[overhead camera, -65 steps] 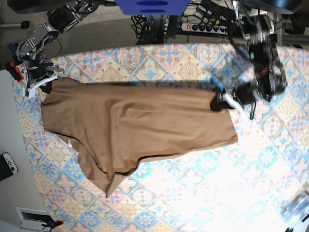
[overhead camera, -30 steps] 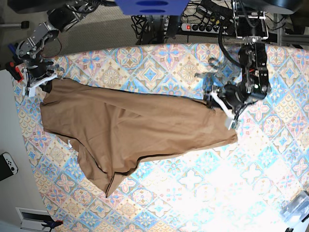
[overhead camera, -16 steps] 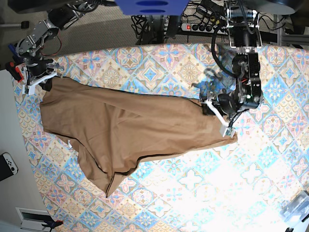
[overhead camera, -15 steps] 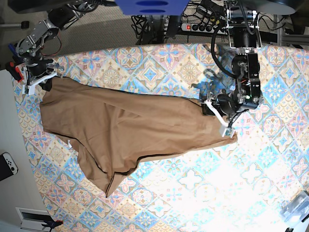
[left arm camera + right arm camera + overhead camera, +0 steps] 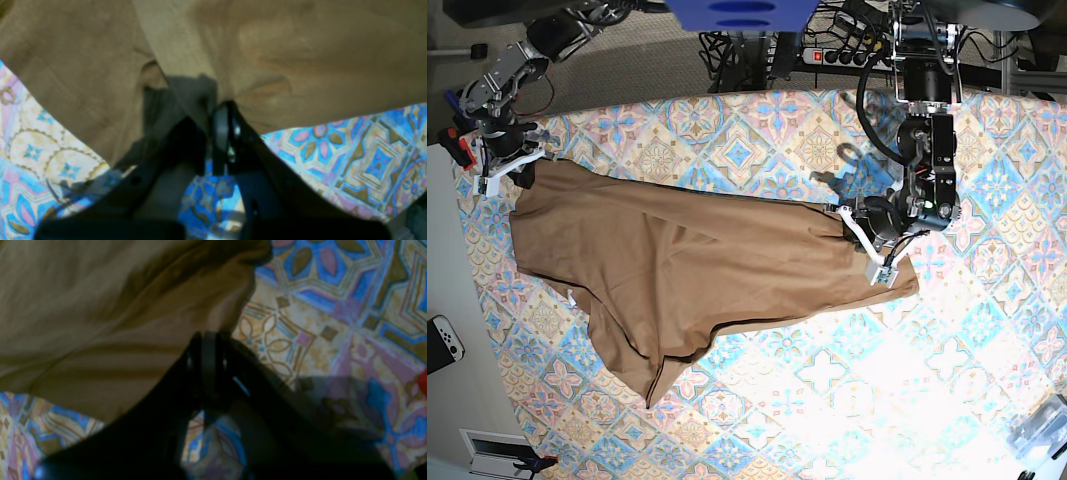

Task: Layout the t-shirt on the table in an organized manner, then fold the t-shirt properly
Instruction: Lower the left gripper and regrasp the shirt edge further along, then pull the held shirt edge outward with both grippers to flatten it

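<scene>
The brown t-shirt (image 5: 687, 265) lies spread and wrinkled across the patterned table (image 5: 757, 130), with a small white tag (image 5: 573, 296) at its left edge. On the shirt's right end, my left gripper (image 5: 859, 240) holds the cloth above the table. In the left wrist view the left gripper (image 5: 217, 110) is shut, with a bunch of the t-shirt (image 5: 267, 50) pinched between its fingers. At the far left corner, my right gripper (image 5: 512, 165) holds the shirt. The right wrist view shows the right gripper (image 5: 208, 336) shut on the t-shirt's edge (image 5: 116, 323).
A power strip (image 5: 852, 55) and cables lie behind the table's back edge. A white controller (image 5: 442, 340) rests off the table at the left. A clear plastic object (image 5: 1042, 425) sits at the table's front right corner.
My left gripper has moved down at the shirt's right end and is shut on the cloth. The right gripper has stayed on the shirt's left corner.
</scene>
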You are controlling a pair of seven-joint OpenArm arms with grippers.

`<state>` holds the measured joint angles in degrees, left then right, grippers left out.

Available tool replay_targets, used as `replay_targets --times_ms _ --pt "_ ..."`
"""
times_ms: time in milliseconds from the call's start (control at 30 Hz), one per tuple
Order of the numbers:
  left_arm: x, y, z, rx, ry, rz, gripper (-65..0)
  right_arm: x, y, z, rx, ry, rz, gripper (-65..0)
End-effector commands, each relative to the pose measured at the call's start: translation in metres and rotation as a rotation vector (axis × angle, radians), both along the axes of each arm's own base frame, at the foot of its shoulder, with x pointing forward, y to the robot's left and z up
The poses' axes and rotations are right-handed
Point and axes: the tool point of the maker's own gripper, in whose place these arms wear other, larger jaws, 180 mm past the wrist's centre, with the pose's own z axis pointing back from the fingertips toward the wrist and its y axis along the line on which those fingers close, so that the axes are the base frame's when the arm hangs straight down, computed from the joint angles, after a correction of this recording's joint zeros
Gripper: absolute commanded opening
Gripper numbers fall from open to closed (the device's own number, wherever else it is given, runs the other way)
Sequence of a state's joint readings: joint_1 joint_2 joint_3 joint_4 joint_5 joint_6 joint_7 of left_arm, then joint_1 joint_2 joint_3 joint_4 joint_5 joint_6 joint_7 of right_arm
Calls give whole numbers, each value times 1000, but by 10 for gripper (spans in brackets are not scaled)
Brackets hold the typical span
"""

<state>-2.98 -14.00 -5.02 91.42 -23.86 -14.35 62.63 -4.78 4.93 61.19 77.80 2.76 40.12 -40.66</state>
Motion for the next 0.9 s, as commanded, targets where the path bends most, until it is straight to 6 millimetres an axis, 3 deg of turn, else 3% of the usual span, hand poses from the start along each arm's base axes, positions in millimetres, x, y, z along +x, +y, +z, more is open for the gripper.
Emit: replay_targets --times_ms 0,133,300,500,700,867 --pt "12 0 19 -1 -68 -6 -650 2 -8 6 -30 2 1 -650" --pt "-8 -7 33 16 -72 -48 -650 2 -8 6 -27 2 0 -650" --pt "-55 -21 49 30 -29 -126 -650 2 -8 6 -29 2 1 -650" --pt "-104 2 33 66 111 -88 -650 2 -8 6 -27 2 0 -650" --pt "-148 25 14 138 178 -172 -650 2 -9 7 -34 1 1 -650" --pt "-169 64 11 232 213 -197 -650 8 -16 32 -103 -39 12 -650"
